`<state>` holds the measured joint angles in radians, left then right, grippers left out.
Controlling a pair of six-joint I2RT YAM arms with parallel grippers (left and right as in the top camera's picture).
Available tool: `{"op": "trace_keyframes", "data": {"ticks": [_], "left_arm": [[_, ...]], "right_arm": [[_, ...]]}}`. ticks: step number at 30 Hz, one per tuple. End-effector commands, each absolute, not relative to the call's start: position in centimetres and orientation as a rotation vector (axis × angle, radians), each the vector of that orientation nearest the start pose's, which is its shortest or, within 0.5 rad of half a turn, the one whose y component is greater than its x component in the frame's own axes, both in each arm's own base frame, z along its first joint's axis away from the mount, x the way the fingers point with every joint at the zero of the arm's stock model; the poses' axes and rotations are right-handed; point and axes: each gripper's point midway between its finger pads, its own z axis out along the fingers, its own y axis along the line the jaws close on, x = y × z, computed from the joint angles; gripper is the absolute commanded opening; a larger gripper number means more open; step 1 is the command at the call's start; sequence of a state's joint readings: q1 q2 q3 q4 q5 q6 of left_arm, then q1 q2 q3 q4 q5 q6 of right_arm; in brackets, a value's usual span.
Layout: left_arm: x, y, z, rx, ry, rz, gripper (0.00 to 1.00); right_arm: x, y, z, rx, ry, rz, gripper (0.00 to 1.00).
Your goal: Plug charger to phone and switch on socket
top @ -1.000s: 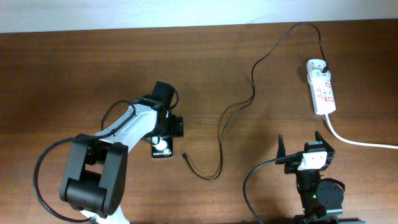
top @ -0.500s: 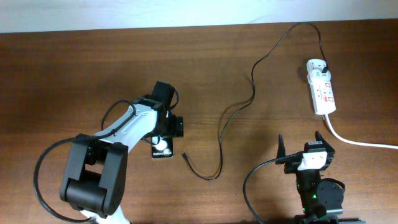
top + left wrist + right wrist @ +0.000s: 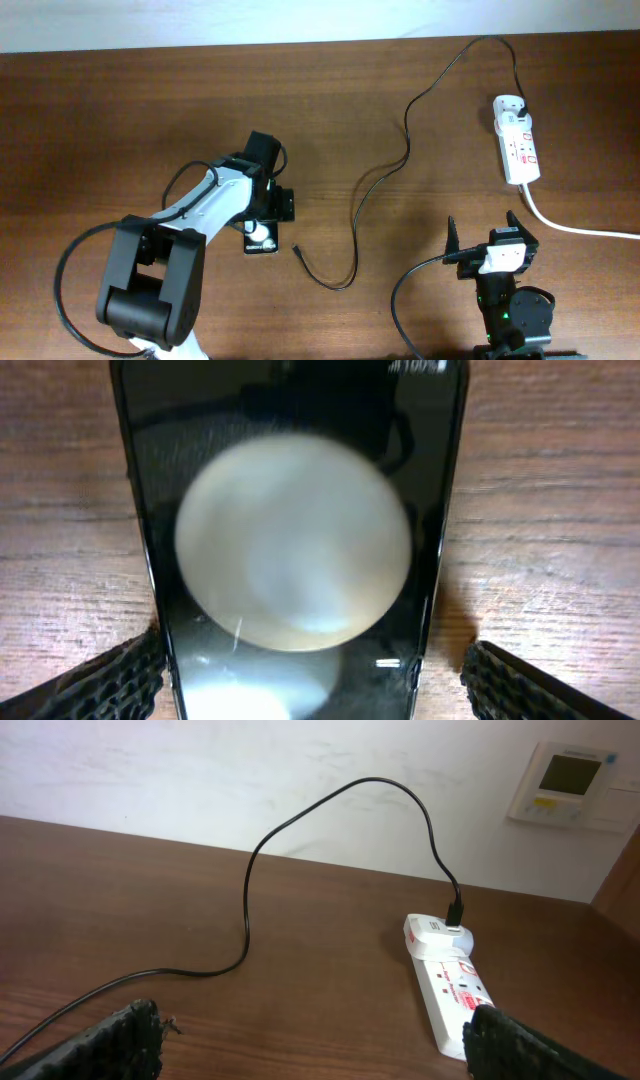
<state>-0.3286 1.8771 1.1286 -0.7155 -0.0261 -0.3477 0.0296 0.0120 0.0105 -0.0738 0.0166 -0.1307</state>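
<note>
Left wrist view: seeing left claw (image 3: 315,682) spread wide astride the glossy black rectangular phone (image 3: 290,540), flat on the brown wooden table (image 3: 100,120). Could skid it on closing, away from the thin black charger cable's tip (image 3: 295,249) nearby.

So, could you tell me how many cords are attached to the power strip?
2. The black charger cable plugs in at the far end of the power strip and trails left; the thick white cord leaves its near end, heading right. None looks hidden.
</note>
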Motion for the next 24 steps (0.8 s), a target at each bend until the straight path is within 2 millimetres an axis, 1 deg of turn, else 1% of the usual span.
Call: {"op": "trace_keyframes", "data": {"ticks": [1,2,6,9,11,14,15,18,22,24], "left_arm": [[30.7,-11.5,-1.6,-0.030,3.126,-0.108,0.96],[30.5,-11.4,-1.6,-0.030,3.135,-0.104,0.94],[30.3,-11.4,-1.6,-0.032,3.141,-0.101,0.93],[30.0,-11.2,-1.6,-0.035,3.154,-0.093,0.90],[30.6,-11.0,-1.6,-0.082,3.127,-0.063,0.90],[31.8,-11.0,-1.6,-0.083,3.074,-0.056,0.92],[32.0,-10.9,-1.6,-0.084,3.067,-0.046,0.91],[32.0,-10.8,-1.6,-0.083,3.068,-0.042,0.88],[32.0,-10.8,-1.6,-0.060,3.066,-0.041,0.88],[32.0,-10.8,-1.6,-0.032,3.067,-0.040,0.84]], "right_arm": [[24.6,0.8,15.5,-0.130,1.648,-0.074,0.99],[24.6,0.8,15.5,-0.130,1.648,-0.074,0.99],[24.6,0.8,15.5,-0.130,1.648,-0.074,0.99],[24.6,0.8,15.5,-0.130,1.648,-0.074,0.99],[24.6,0.8,15.5,-0.130,1.648,-0.074,0.99],[24.6,0.8,15.5,-0.130,1.648,-0.074,0.98],[24.6,0.8,15.5,-0.130,1.648,-0.074,0.99],[24.6,0.8,15.5,-0.130,1.648,-0.074,0.99],[24.6,0.8,15.5,-0.130,1.648,-0.074,0.99],[24.6,0.8,15.5,-0.130,1.648,-0.074,0.99]]}}
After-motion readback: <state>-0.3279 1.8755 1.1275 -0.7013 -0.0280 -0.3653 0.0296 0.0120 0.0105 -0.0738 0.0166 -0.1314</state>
